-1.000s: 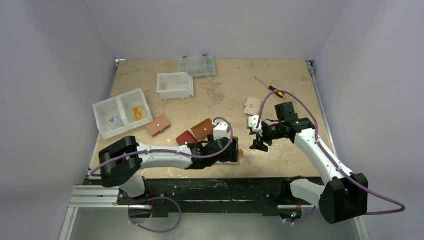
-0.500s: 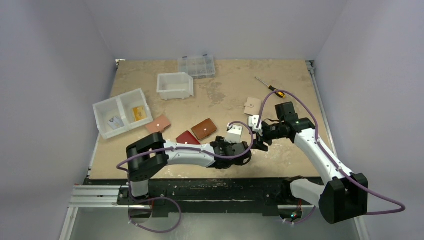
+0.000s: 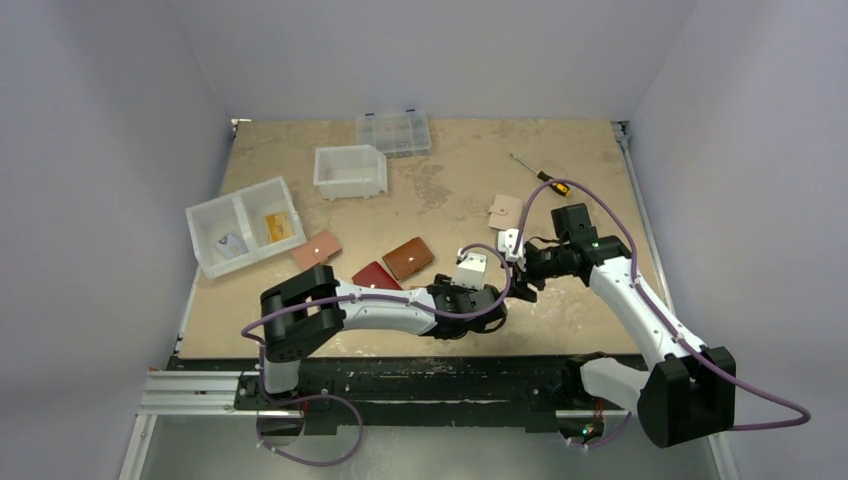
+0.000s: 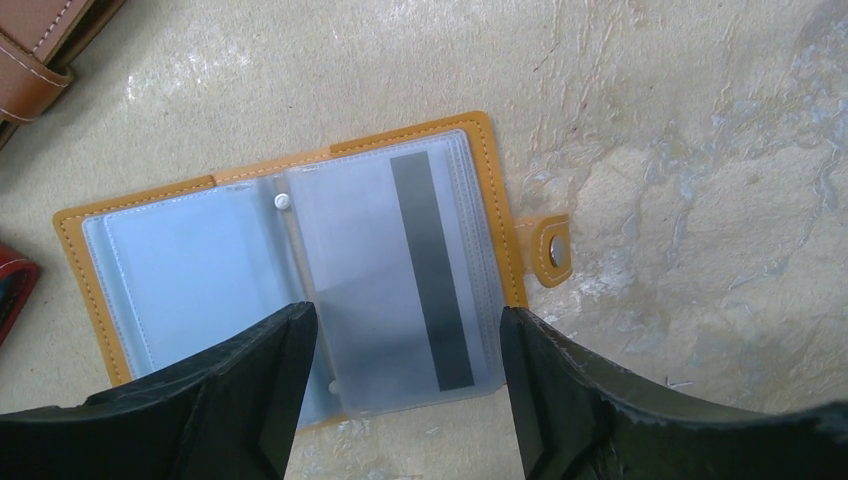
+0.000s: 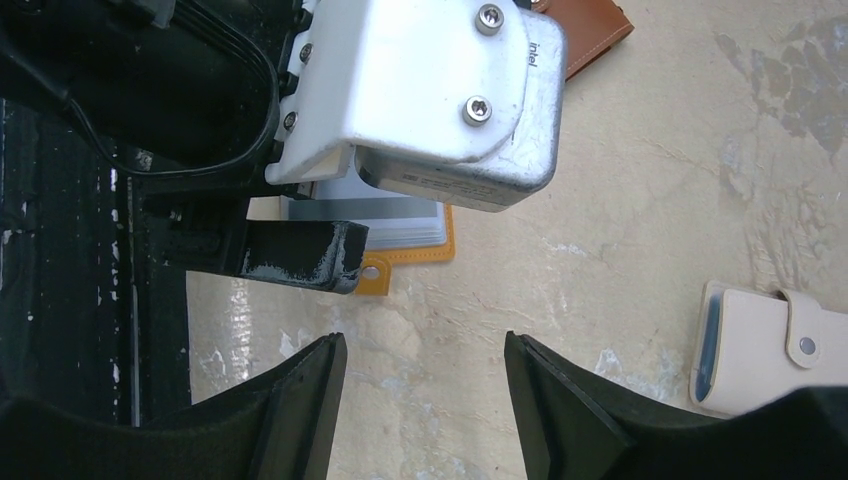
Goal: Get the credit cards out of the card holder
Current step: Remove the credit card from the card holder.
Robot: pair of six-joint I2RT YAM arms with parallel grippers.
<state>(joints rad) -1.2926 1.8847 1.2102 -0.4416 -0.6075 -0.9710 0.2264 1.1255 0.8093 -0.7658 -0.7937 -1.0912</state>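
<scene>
Mustard leather lay open and flat on the table (image 4: 680, 120): the card holder (image 4: 300, 200) sat at the near middle, its snap tab (image 4: 552, 250) free at one edge. The credit cards (image 4: 380, 250) sat inside its clear sleeves, a whitish one with a dark stripe on the tab-side page and a light blue one on the other. The left pincer (image 4: 405, 330) hung directly over it, spread wide, its fingers (image 4: 270, 380) straddling the striped card's page; whether they touched the plastic could not be told. The right pincer (image 5: 425, 350) was likewise spread and empty, hovering just beside the left wrist. A brown wallet (image 4: 40, 50) and a dark red wallet (image 4: 10, 290) lay near the holder; a cream wallet (image 5: 770, 350) lay farther off.
</scene>
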